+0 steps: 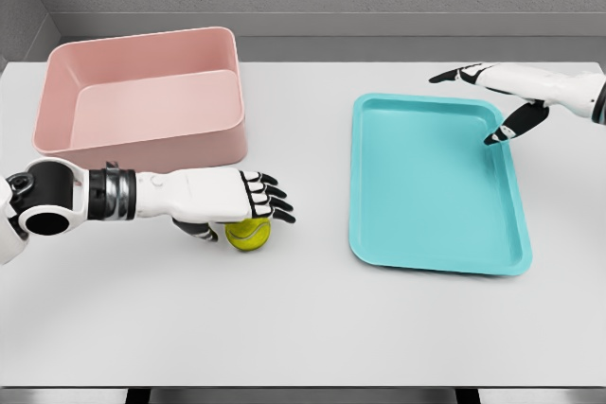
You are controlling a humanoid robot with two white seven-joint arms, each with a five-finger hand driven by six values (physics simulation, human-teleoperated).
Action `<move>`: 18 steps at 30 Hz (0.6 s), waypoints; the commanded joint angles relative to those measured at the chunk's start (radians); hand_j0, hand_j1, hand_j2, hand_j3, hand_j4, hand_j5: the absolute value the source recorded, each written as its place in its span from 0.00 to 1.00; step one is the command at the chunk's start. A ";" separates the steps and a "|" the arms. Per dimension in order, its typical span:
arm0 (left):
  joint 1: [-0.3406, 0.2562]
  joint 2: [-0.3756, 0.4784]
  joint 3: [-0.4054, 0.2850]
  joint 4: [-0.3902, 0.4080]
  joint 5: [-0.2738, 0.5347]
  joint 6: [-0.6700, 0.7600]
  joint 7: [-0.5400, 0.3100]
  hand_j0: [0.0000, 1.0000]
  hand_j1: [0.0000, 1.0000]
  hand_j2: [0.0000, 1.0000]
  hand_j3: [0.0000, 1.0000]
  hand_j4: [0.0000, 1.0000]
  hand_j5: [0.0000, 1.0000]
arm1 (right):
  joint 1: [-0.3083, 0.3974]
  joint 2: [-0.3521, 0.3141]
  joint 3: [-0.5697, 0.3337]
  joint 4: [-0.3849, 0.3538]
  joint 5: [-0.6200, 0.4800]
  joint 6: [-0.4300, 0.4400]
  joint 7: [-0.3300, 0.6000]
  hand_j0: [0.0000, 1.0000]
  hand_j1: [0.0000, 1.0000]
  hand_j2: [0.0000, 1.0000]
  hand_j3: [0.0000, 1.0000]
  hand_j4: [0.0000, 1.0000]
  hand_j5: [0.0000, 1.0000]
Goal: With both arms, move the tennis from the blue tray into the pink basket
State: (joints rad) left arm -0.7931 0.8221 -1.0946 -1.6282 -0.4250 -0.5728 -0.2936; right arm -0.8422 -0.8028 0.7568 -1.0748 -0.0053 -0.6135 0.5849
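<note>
Tennis ball [248, 235]: yellow-green, round, on white surface [312, 319], between basket and tray. Pink basket [142, 96]: rectangular, upright, far left. Blue tray [431, 186]: teal, flat, rounded corners, right of centre.

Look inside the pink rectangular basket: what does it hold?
The pink rectangular basket shows only its bare pink floor. Its near wall hides a strip of the floor. The yellow-green tennis ball lies outside on the white table, under the left hand.
</note>
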 commanded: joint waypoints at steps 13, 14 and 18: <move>0.025 -0.001 0.004 0.010 -0.011 0.004 0.004 1.00 1.00 1.00 1.00 1.00 1.00 | 0.002 -0.003 -0.002 0.000 -0.007 0.003 0.000 1.00 1.00 1.00 1.00 1.00 1.00; 0.026 -0.001 0.006 0.011 -0.011 0.004 0.002 1.00 1.00 1.00 1.00 1.00 1.00 | 0.002 -0.003 -0.002 0.000 -0.007 0.003 0.000 1.00 1.00 1.00 1.00 1.00 1.00; 0.028 -0.004 0.006 0.019 -0.011 0.004 0.002 1.00 1.00 1.00 1.00 1.00 1.00 | 0.002 -0.003 -0.002 0.000 -0.007 0.003 0.000 1.00 1.00 1.00 1.00 1.00 1.00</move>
State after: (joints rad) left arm -0.7670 0.8184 -1.0905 -1.6115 -0.4412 -0.5703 -0.2919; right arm -0.8406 -0.8044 0.7558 -1.0749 -0.0051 -0.6135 0.5849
